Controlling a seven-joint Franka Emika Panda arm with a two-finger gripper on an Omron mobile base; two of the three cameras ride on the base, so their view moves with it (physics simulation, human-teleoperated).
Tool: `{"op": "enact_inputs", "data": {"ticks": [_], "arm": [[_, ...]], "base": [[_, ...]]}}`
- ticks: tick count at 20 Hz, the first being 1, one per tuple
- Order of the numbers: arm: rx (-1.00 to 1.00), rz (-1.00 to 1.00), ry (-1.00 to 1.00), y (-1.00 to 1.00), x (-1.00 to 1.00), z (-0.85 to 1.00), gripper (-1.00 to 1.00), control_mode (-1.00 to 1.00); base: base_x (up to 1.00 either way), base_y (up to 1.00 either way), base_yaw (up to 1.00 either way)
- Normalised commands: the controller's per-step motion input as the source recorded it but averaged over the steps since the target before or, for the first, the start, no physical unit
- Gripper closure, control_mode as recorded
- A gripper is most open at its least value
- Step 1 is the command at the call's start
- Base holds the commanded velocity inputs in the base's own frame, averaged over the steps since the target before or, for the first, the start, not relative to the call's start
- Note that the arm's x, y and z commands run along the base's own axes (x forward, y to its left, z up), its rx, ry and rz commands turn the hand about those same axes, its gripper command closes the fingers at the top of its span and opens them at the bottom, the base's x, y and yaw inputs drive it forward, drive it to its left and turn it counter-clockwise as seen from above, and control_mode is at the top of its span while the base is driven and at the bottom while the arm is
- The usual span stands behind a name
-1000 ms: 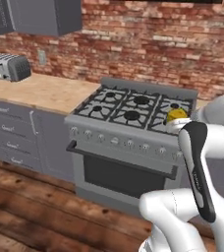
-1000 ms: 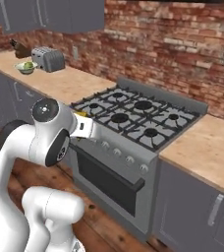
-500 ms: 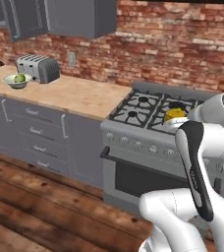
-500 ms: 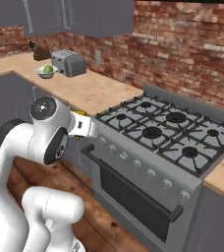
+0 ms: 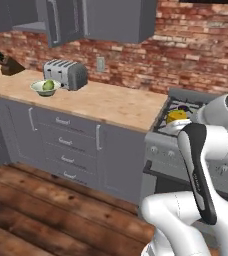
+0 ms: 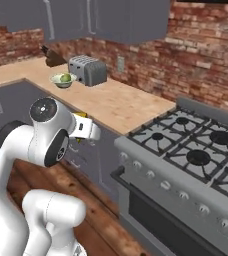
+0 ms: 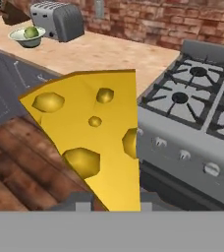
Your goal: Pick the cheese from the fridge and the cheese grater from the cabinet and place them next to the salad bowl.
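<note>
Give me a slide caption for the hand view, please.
Gripper carries the cheese past the stove toward the salad bowl.

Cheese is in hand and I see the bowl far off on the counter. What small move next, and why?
Probably keep driving the base toward the shallow pale bowl with the green lump beside the silver four-slot toaster. The yellow holed cheese wedge sits clamped in the fingers, while the bowl lies well across the wooden counter, likely beyond reach.

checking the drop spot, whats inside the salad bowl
A green leafy lump sits inside the salad bowl. The bowl's bottom beneath it is covered, so anything under the lump cannot be seen.
</note>
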Motion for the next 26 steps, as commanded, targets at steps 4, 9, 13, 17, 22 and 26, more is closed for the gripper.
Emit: {"op": "enact_inputs", "data": {"ticks": [4, 9, 13, 17, 22, 26], "arm": [[0.00, 0.00, 0.00, 0.00, 0.00, 0.00, 1.00, 1.00], [0.00, 0.00, 0.00, 0.00, 0.00, 0.00, 1.00, 1.00], [0.00, 0.00, 0.00, 0.00, 0.00, 0.00, 1.00, 1.00], [0.00, 0.00, 0.00, 0.00, 0.00, 0.00, 1.00, 1.00], [0.00, 0.00, 0.00, 0.00, 0.00, 0.00, 1.00, 1.00], [0.00, 0.00, 0.00, 0.00, 0.00, 0.00, 1.00, 1.00]], "base": [[0.68, 0.68, 0.00], [0.61, 0.66, -0.11], [0.61, 0.66, -0.11], [0.61, 0.67, -0.10], [0.61, 0.64, -0.13], [0.60, 0.54, -0.25]]}}
